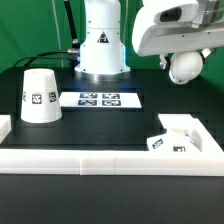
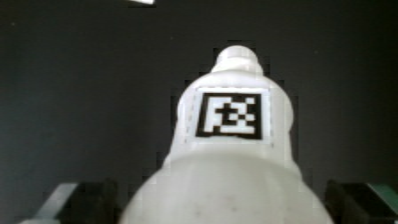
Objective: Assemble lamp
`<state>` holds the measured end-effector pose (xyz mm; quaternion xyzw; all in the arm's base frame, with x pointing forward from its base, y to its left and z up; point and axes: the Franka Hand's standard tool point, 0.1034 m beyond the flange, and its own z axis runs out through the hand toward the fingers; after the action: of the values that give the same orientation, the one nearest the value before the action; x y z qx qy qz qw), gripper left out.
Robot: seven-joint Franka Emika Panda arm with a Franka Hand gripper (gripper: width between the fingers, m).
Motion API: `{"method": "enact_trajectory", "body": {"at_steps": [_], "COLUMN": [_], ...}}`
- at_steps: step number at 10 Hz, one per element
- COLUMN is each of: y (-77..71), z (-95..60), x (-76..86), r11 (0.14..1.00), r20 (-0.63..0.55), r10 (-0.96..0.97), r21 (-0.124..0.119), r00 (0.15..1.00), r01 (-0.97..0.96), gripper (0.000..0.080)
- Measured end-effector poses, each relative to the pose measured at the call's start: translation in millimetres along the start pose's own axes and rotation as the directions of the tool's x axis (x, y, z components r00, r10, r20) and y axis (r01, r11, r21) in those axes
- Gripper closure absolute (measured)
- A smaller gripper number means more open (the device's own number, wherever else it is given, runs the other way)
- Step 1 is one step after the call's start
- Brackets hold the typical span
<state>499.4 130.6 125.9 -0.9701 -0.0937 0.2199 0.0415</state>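
My gripper [image 1: 183, 55] hangs high at the exterior view's right, shut on the white bulb [image 1: 186, 68], which is held well above the table. In the wrist view the bulb [image 2: 222, 150] fills the space between the dark fingers [image 2: 64, 205], its tagged neck pointing away from the gripper [image 2: 210, 208]. The cone shade [image 1: 40, 97] stands on its wide end at the exterior view's left. The blocky square base [image 1: 176, 138] lies at the right, against the rail, below the gripper.
The marker board [image 1: 98, 99] lies flat in the middle of the black table. A long white border rail [image 1: 100, 160] runs along the front, with short arms at both ends. The robot's pedestal [image 1: 101, 45] stands behind the marker board.
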Motion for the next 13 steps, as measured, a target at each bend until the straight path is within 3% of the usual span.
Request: {"method": "enact_trajectory", "body": {"at_steps": [2, 6, 9, 12, 13], "y": [5.1, 16.2, 23.0, 25.4, 31.2], "z": [-6.2, -33.9, -36.7, -32.3, -34.0], "x": [6.0, 11.5, 14.9, 13.5, 14.7], "r11": [1.000, 0.996, 0.994, 0.993, 0.985], "r20": [-0.143, -0.431, -0.596, -0.613, -0.611], "r10": [-0.020, -0.079, -0.094, -0.097, -0.157], "r21": [-0.015, -0.071, -0.103, -0.109, -0.151], "r00": [0.990, 0.899, 0.797, 0.784, 0.776], "r01": [0.018, 0.054, 0.040, 0.038, 0.081], "gripper": [0.0223, 0.0223, 0.0223, 0.0223, 0.0223]}}
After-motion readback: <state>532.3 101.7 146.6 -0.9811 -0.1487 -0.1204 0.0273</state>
